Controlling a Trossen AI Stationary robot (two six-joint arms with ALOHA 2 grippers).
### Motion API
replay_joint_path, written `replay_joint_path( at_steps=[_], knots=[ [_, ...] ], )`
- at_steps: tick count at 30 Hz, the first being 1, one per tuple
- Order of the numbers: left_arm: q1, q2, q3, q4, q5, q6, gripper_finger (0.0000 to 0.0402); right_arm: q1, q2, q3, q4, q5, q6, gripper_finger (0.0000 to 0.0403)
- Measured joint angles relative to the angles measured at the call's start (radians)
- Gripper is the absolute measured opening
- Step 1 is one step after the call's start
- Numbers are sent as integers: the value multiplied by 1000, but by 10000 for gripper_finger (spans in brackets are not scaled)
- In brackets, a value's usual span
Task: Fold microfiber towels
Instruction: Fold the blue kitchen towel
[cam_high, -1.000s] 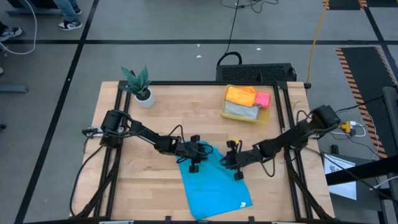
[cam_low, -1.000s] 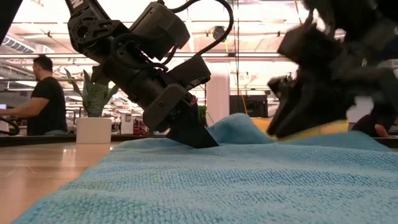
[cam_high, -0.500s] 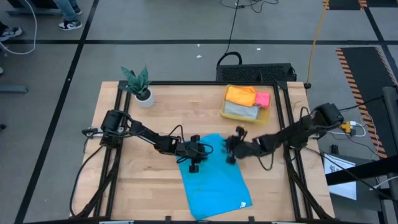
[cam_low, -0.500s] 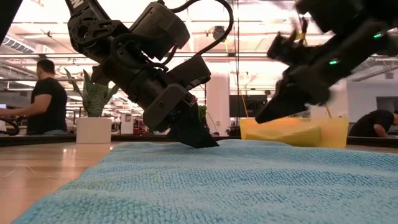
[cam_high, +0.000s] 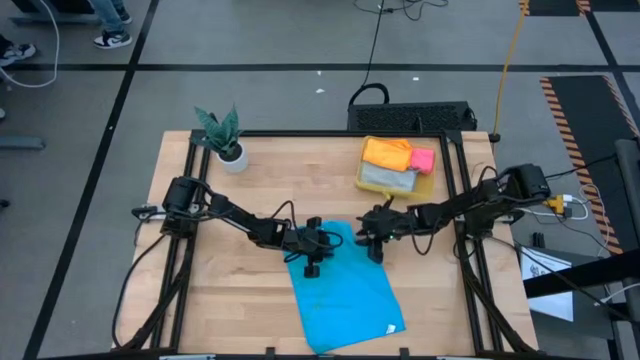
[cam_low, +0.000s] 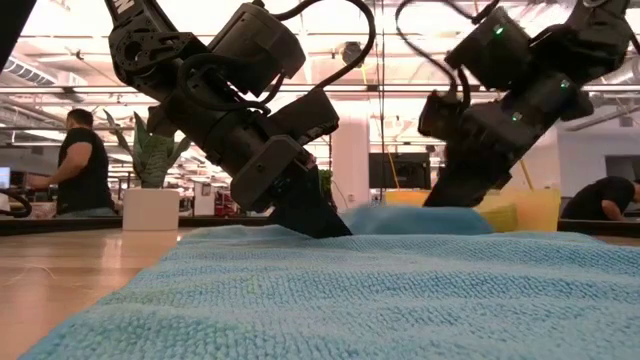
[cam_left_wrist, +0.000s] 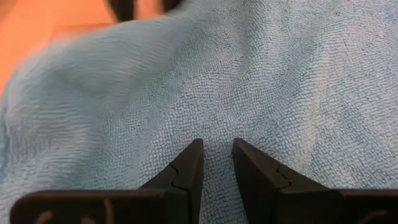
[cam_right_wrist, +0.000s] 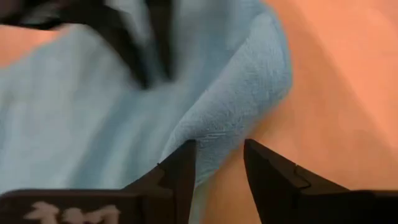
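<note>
The wooden table (cam_high: 250, 200) stood inside a black frame on a grey floor marked with dark tape lines. A small potted plant (cam_high: 224, 137) sat toward its eleven o'clock corner. At about one o'clock, a translucent yellow bin (cam_high: 398, 168) held the orange towel (cam_high: 387, 153), the pink towel (cam_high: 422, 159) and a grey towel (cam_high: 388, 178) beneath them. In the low view the room behind was a bright open hall with ceiling lights, and a person in a dark shirt (cam_low: 80, 165) sat at the far nine o'clock side.

The blue towel (cam_high: 345, 290) lay spread on the table from the centre toward six o'clock, its weave looped and fuzzy up close. Its far edge was bunched: a soft hump of cloth rose between the two grippers in the low view.

The left gripper (cam_high: 318, 240) pressed down at the towel's far ten o'clock corner; its fingers (cam_left_wrist: 189, 165) stood slightly apart with blue pile between the tips, seemingly pinching it, though the fold itself was hard to make out. The right gripper (cam_high: 377, 231) sat at the towel's far two o'clock corner, its fingers (cam_right_wrist: 183, 165) parted, one over the rolled blue edge and one over bare wood, holding nothing.
</note>
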Motion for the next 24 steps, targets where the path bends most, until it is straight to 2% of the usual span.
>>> replay_joint_path(
  at_steps=[7, 15, 18, 24],
  knots=[
    [0, 0, 0, 0, -12, 7, 92, 64, 10, -7, 48, -11, -54, 120],
    [0, -3, 0, -11, -51, 19, 92, 148, 128, -7, 221, -9, -184, 101],
    [-7, -44, 0, -95, -58, 20, 92, 176, 157, -7, 282, -10, -230, 98],
    [-42, -187, -3, -250, -68, 13, 92, 187, 172, -7, 278, 18, -246, 97]
  ],
)
